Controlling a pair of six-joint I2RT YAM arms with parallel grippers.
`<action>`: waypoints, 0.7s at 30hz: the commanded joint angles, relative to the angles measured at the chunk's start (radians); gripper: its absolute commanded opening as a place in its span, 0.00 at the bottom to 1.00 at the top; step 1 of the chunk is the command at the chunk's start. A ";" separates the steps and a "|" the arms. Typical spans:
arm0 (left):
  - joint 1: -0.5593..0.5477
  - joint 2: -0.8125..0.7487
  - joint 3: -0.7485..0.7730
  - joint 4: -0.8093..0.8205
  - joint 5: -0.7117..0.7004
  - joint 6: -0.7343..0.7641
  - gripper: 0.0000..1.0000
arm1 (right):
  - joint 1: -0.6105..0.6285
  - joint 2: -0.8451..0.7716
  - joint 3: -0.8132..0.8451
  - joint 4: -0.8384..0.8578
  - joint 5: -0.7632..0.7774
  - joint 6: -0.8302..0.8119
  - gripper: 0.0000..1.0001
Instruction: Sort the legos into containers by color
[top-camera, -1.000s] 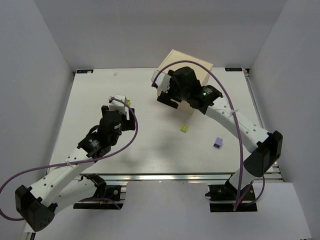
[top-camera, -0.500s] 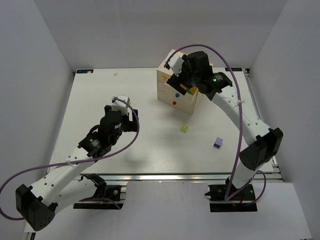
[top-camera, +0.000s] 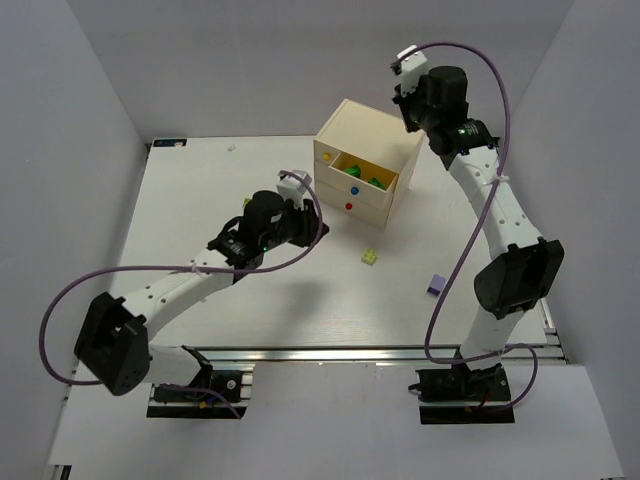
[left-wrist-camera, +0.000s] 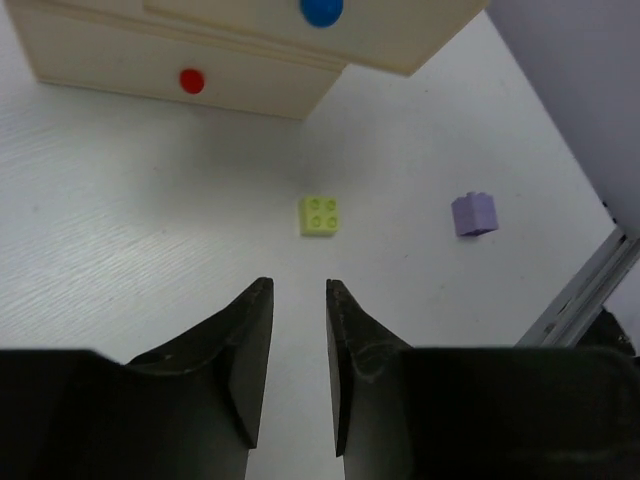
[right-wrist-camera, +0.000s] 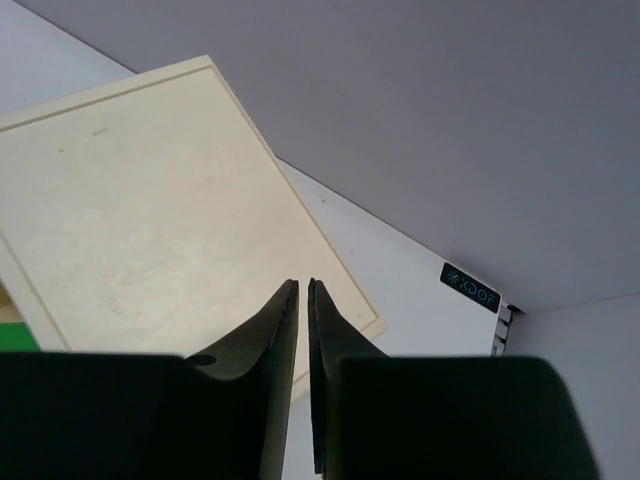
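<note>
Left gripper (left-wrist-camera: 298, 290): hovering low, jaws standing narrowly apart, holding nothing.
Lime-yellow brick (left-wrist-camera: 319, 215): lying studs-up just ahead; the jaws are probably needing to widen, then square to its flat sides.
Lavender brick (left-wrist-camera: 474, 213): lying farther right.
Chest (top-camera: 370, 130): standing beyond.
Right gripper (right-wrist-camera: 303, 285): hanging above it, nearly closed, empty.

top external: high behind arm bases (top-camera: 455, 385), looking down on whole counter (top-camera: 190, 190) | left wrist: low, close, facing chest (left-wrist-camera: 150, 60) front, lime brick (left-wrist-camera: 319, 215), purple brick (left-wrist-camera: 474, 213), all shared with top | right wrist: looking down on chest top, shared with top
</note>
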 joint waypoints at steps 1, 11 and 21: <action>0.008 0.086 0.110 0.139 0.100 -0.040 0.39 | -0.045 0.035 0.026 0.074 -0.096 0.125 0.05; 0.048 0.334 0.307 0.171 0.253 0.023 0.68 | -0.151 0.246 0.147 0.111 -0.090 0.116 0.22; 0.100 0.487 0.463 0.092 0.390 0.088 0.70 | -0.198 0.343 0.219 0.122 -0.191 0.148 0.29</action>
